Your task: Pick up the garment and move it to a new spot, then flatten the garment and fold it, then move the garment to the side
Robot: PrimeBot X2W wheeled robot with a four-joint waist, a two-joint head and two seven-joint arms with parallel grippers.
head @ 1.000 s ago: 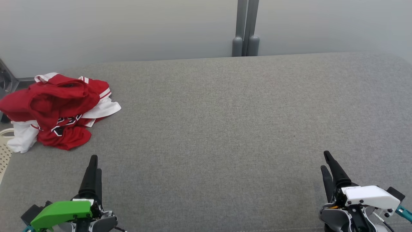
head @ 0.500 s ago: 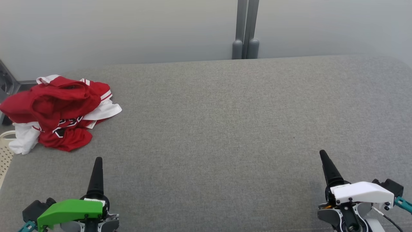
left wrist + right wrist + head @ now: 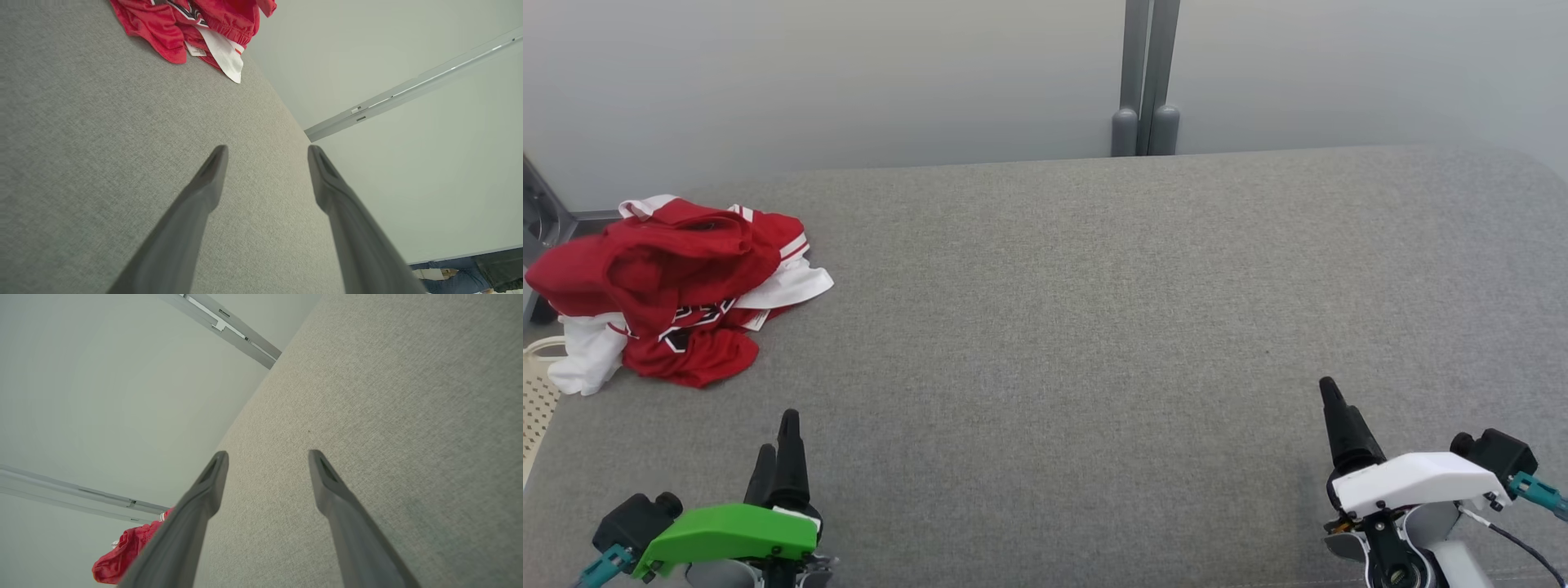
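Your left gripper (image 3: 267, 149) hovers at the near left of the grey padded surface (image 3: 1094, 286). Its two dark fingers are spread wide and nothing is between them. Your right gripper (image 3: 268, 454) is at the near right, spread in the same way, and it also holds nothing. Both point toward the far side.

The garment (image 3: 678, 286) lies at the far left corner, well apart from the right gripper and nearer to the left one. It is a crumpled heap of red and white cloth. One white part seems to hang over the left edge, above a pale perforated basket (image 3: 535, 384).

I judge that you are at the very first step, because the pick-up is not yet begun. The next move is probably for the left arm. Reach further and to the left, come down on the heap, and close on a thick red fold, not only on a thin white edge. Lift high enough that no part drags, then carry it to the bare middle.
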